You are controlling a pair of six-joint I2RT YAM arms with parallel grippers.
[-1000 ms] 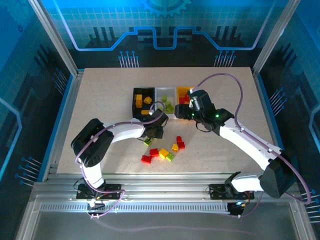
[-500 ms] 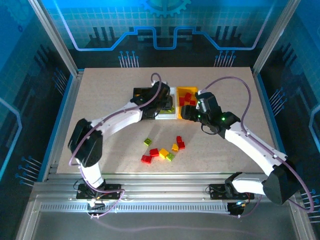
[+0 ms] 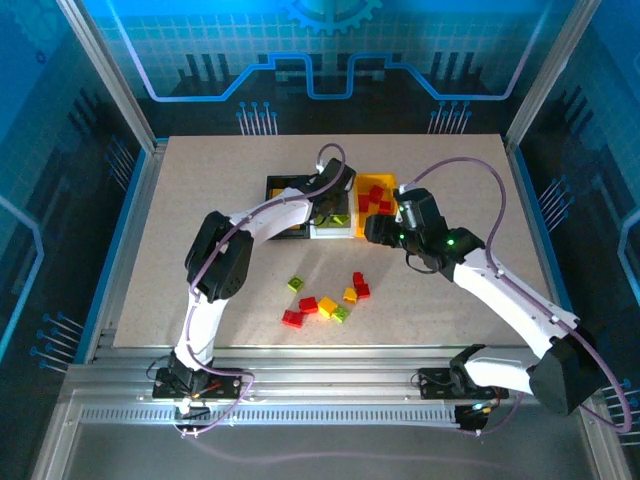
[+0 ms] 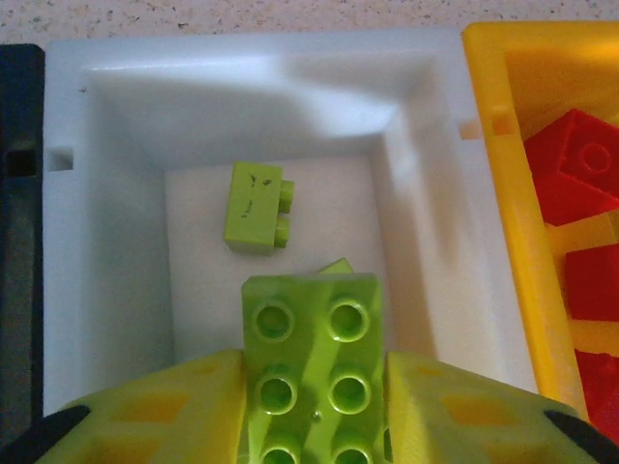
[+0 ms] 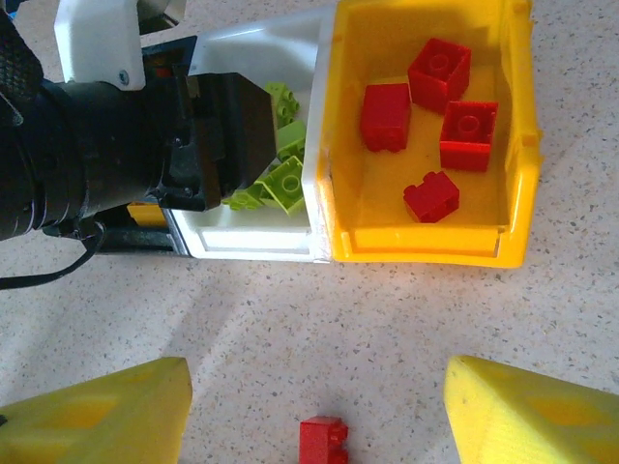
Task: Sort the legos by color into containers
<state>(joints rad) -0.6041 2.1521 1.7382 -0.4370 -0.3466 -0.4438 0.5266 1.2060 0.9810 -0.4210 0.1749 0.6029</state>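
Our left claw hangs over the glossy white bin, a lime green brick between its fingers. We cannot tell whether it is pinched or loose. The brick is two studs wide, studs facing the camera, its long axis along the fingers. A smaller lime brick lies on the bin floor, studs pointing right. The yellow bin holds four red bricks. Our right claw gapes wide and bare over the speckled surface, above a loose red brick.
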